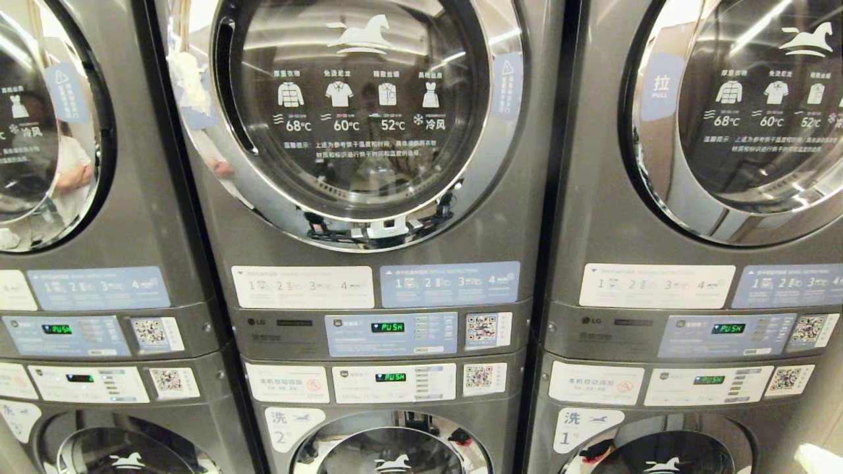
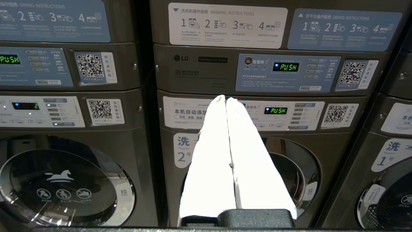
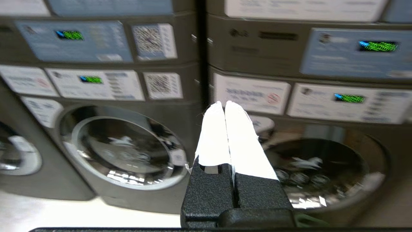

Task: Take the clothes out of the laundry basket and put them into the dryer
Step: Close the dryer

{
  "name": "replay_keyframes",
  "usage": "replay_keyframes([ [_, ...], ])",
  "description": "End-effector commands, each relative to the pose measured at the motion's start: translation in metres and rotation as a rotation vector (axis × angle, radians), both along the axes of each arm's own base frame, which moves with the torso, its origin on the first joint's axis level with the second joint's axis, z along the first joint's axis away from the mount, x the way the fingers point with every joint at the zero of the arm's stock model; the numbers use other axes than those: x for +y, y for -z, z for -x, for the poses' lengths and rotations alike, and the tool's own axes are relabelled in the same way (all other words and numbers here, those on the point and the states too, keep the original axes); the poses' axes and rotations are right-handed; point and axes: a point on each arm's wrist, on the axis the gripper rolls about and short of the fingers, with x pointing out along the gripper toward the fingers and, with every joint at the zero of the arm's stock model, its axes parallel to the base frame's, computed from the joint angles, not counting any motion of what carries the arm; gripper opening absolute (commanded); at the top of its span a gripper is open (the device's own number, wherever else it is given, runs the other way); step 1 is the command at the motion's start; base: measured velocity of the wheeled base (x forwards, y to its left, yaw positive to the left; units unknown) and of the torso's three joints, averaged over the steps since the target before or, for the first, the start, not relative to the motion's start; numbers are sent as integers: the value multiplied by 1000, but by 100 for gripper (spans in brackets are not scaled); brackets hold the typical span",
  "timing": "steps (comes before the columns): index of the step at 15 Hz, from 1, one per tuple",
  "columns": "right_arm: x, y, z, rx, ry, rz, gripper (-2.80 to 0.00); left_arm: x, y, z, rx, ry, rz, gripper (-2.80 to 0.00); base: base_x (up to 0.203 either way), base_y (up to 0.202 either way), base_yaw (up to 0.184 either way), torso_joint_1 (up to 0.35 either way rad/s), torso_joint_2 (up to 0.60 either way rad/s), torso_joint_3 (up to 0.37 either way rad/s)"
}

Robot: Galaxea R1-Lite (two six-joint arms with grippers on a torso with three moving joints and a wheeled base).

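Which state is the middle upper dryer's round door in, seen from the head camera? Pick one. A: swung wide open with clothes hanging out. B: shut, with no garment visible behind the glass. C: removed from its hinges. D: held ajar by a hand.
B: the middle dryer door sits closed in its chrome ring, its glass showing only printed temperature icons and reflections, and only the right hand's tip appears in the head view.

Bright indoor light; glare on dryer door (image 1: 359,112); right wrist view blurred.
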Motion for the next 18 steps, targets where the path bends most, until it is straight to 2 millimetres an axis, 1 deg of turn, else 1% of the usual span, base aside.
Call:
replay_keyframes([
  [1,0,14,31,-74,57,32,-280,0,0,0,1,0,0,-280,0,0,0,0,0,0],
  [3,-2,32,36,35,179,80,-280,0,0,0,0,-2,0,-280,0,0,0,0,0,0],
  [4,-2,35,36,57,191,87,-280,0,0,0,1,-2,0,-280,0,0,0,0,0,0],
  [7,-1,35,37,52,60,152,-280,0,0,0,1,-2,0,-280,0,0,0,0,0,0],
  [9,-1,35,38,47,34,160,-280,0,0,0,1,-2,0,-280,0,0,0,0,0,0],
  [10,-1,35,41,12,36,159,-280,0,0,0,1,-2,0,-280,0,0,0,0,0,0],
  [13,-1,38,57,-200,47,153,-280,0,0,0,1,0,0,-280,0,0,0,0,0,0],
  [14,-1,39,59,-232,52,145,-280,0,0,0,0,0,0,-280,0,0,0,0,0,0],
  [18,-2,39,58,-216,54,140,-280,0,0,0,1,0,0,-280,0,0,0,0,0,0],
])
